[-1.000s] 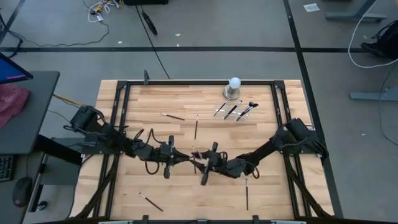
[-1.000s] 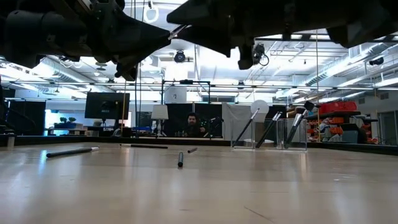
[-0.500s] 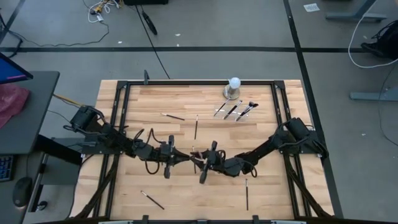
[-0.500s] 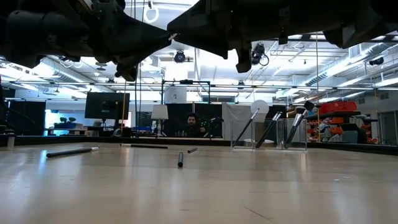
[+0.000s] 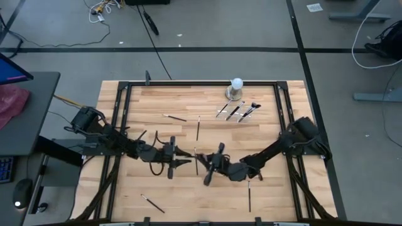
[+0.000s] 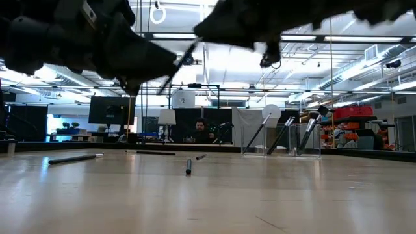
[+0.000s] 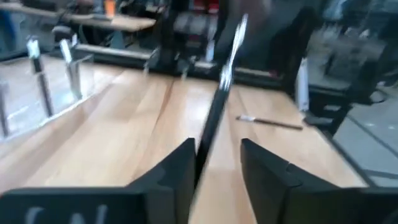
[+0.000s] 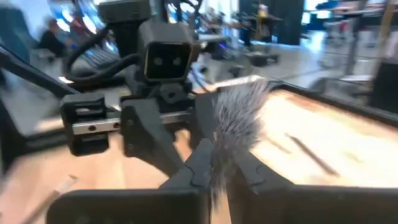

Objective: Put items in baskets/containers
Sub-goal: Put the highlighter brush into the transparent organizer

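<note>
A makeup brush (image 5: 196, 162) with a slim dark handle hangs above the table's middle between my two grippers. It shows as a tilted thin line in the low view (image 6: 179, 65). My right gripper (image 8: 214, 171) is shut on it below its grey bristles (image 8: 239, 118). My left gripper (image 7: 217, 168) is open, its fingers either side of the handle (image 7: 211, 124); I cannot tell whether one touches it. The clear tray (image 5: 239, 112) at the far right holds three brushes that lean on its wall (image 6: 279, 138). My right gripper pinches the brush between its two fingers just below the bristles (image 8: 219, 155), which stick out past the fingertips. The gripper comes level from the table's right. The brush is lifted clear of the table and tilted, its handle reaching toward my left gripper.
Loose brushes lie on the wood at the far middle (image 5: 174, 117) (image 5: 198, 127), near left (image 5: 152, 203) and near right (image 5: 249, 196). A white ball on a grey base (image 5: 235, 88) stands at the far edge beside the tray. A person sits beyond the table (image 6: 201, 130).
My two grippers have kept nearly the same places, the right shifting only a little. More of the brush's handle now shows between them in the low view. The brush stays up in the air at my right gripper.
</note>
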`<action>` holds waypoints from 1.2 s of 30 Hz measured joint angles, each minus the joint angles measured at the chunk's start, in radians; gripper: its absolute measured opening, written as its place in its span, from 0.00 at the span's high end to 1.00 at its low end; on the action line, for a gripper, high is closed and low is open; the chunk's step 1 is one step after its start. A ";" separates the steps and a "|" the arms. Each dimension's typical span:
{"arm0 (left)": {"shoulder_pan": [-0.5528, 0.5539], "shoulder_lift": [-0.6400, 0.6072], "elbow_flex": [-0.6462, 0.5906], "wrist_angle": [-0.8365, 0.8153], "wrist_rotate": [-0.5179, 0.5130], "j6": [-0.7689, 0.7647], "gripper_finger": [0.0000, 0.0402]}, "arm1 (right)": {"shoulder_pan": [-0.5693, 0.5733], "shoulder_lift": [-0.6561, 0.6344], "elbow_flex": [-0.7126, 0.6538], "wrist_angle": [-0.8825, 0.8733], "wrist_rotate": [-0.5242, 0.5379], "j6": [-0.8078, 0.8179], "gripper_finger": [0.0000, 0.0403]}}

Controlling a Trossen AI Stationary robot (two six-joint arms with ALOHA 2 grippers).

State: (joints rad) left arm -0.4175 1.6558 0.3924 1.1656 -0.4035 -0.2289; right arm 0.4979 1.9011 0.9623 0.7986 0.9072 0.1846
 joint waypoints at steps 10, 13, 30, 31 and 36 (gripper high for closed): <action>-0.001 0.000 0.000 -0.102 -0.022 -0.051 0.50 | -0.088 -0.473 0.000 -0.806 0.057 0.304 0.97; -0.001 0.000 0.000 -0.102 -0.022 -0.051 0.50 | -0.192 -0.556 0.000 -0.958 -0.018 0.343 0.97; -0.001 0.000 0.000 -0.118 -0.022 -0.049 0.50 | -0.697 -0.522 -0.136 -0.951 -0.439 0.381 0.96; -0.001 0.000 0.000 -0.118 -0.022 -0.049 0.50 | -0.704 -0.521 -0.162 -0.905 -0.454 0.384 0.96; -0.001 0.000 0.000 -0.120 -0.022 -0.049 0.50 | -0.722 -0.521 -0.282 -0.691 -0.496 0.417 0.96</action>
State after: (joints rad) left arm -0.4183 1.6558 0.3920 1.0459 -0.4259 -0.2781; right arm -0.2238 1.3804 0.6806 0.1077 0.4108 0.6011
